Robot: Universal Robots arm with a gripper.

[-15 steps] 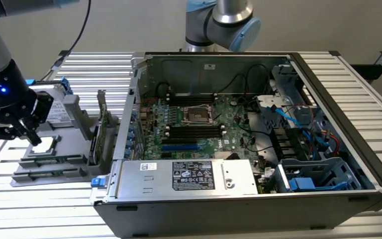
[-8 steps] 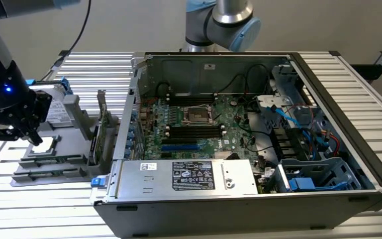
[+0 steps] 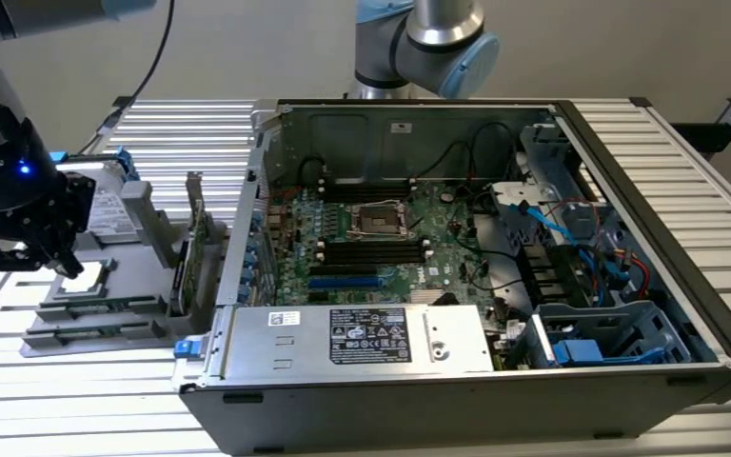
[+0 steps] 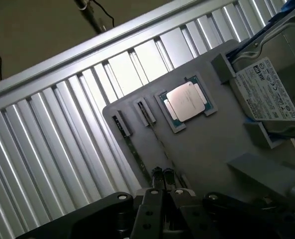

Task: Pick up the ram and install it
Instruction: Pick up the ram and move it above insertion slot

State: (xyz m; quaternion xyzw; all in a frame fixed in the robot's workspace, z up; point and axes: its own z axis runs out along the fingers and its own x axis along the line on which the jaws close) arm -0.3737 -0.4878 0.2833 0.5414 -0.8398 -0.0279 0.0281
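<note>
Grey tray (image 4: 207, 144), silver ribbed table (image 4: 62, 149), green motherboard (image 3: 455, 228).

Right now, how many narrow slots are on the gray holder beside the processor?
2, side by side on the gray holder: one slot next to the processor, the other slot just beyond it. More may be hidden.

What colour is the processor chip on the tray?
Processor chip: silver lid, green edges; best in the wrist view.

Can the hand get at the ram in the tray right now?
Likely yes: the hand is above the tray, shut on nothing; nothing on the tray blocks it.
</note>
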